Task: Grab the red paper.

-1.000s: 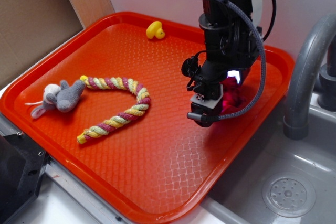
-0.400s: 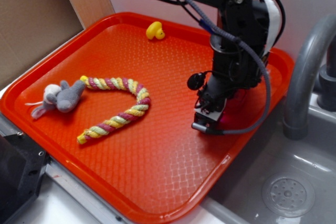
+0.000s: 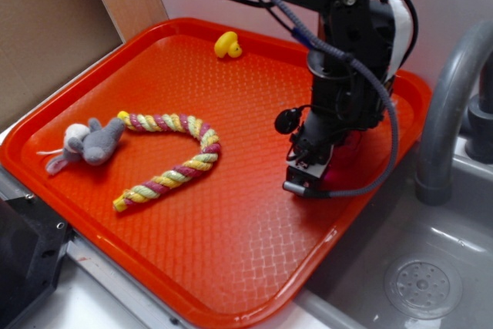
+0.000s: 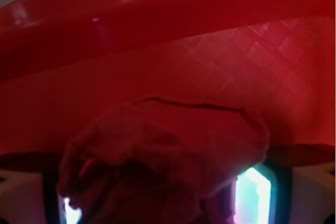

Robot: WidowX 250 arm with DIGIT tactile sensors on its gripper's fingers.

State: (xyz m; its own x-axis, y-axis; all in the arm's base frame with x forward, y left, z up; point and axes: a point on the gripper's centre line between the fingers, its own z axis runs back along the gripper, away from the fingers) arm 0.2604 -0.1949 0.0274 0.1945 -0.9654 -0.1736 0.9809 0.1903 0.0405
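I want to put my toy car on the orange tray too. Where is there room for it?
The biggest bare patch is the tray's near part, in front of the rope toy. There is also room between the yellow duck and the rope. It is crowded at the right edge, where the gripper sits over the red paper, and at the left by the grey toy mouse.

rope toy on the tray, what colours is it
The rope toy is twisted in yellow, pink-maroon and pale green strands, clearest in the exterior view.

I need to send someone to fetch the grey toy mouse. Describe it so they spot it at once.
Start at the big orange-red plastic tray beside the sink. On its left side, near the rim, lies the small grey plush mouse, just left of the curved multicoloured braided rope. It is the tray's only grey, furry thing.
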